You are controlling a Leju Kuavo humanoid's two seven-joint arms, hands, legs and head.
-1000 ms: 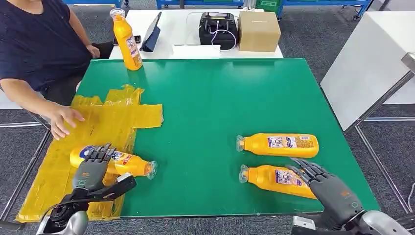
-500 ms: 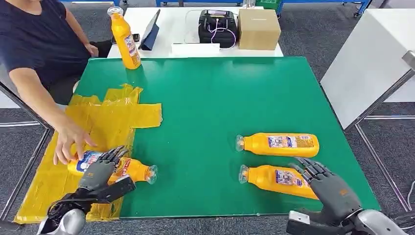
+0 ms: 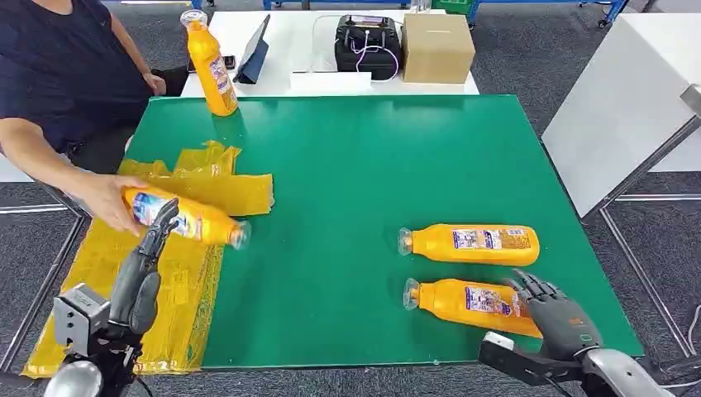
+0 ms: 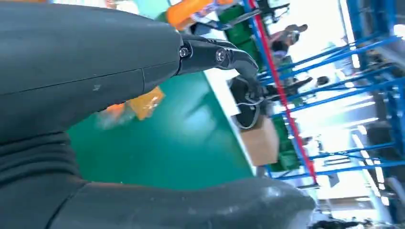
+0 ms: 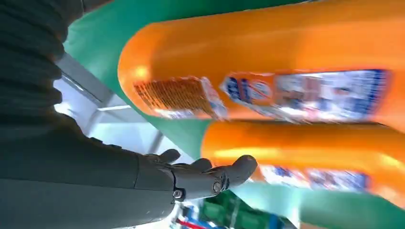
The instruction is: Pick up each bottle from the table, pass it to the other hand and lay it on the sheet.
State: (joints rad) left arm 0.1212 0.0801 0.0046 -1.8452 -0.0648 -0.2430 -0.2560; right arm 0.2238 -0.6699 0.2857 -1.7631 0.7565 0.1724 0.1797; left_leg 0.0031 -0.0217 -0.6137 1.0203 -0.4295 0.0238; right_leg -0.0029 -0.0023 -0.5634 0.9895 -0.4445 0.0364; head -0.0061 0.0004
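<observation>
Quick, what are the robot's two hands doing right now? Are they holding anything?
Left hand: open, holding nothing; a person's hand holds the bottle.
Right hand: open, fingers spread beside the nearest lying bottle.

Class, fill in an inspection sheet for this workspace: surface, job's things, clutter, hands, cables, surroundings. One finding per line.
Surface: green table, flat.
Job's things: crumpled yellow sheet at the table's left edge; two orange bottles lying on the right, far and near; a third bottle held by a person's hand over the sheet; a fourth upright at the far left corner.
Clutter: nothing seen on the green table.
Hands: left hand open, holding nothing; right hand open beside the near bottle.
Cables: white cable on a black device.
Surroundings: white table with cardboard box.
</observation>
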